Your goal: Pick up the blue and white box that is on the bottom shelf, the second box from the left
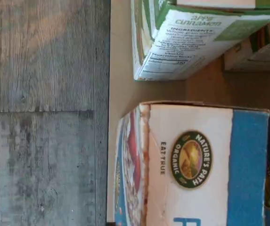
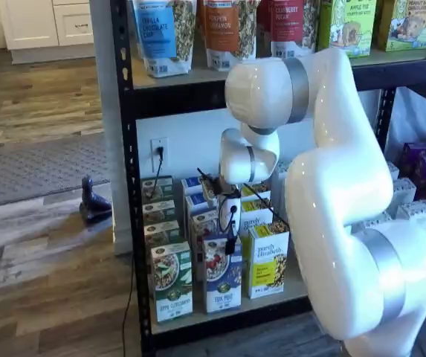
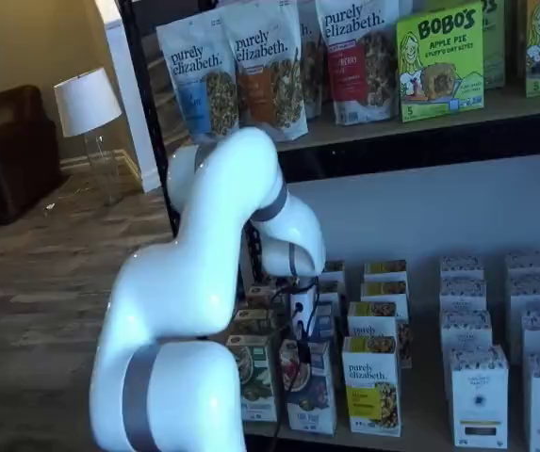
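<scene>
One gripper point(image 2: 230, 242), jaws wide with nothing held, we sit directly above the upright blue and white box point(image 2: 223, 283).

Bottom shelf point(image 2: 220, 316), blue and white box point(image 2: 223, 274) upright

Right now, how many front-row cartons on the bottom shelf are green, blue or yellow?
Green-and-white carton: 1
Blue and white box: 1
Yellow carton: 1
Total: 3
</scene>
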Tool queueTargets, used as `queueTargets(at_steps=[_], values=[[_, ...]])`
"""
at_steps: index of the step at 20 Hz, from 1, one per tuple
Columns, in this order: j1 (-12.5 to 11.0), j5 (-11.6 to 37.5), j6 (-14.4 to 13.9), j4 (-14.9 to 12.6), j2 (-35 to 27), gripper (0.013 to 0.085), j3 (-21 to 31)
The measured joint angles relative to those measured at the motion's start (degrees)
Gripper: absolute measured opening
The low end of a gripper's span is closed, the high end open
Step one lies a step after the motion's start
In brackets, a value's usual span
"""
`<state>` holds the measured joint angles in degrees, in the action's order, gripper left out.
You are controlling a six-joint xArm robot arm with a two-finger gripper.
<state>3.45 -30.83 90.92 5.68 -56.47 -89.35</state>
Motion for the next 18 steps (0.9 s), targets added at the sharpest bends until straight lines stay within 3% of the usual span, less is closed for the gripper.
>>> queueTargets(at_steps=[8,15,18], values=[[0.3,-1.2,-2.2,-2.3,-1.9,0.0850,-2.1],[1.0,-3.2,-7.3,-7.5,-4.1,0.0850,-4.4],[1.1,-2.7,-7.9,-8.0,-4.4,0.0850,-4.3]])
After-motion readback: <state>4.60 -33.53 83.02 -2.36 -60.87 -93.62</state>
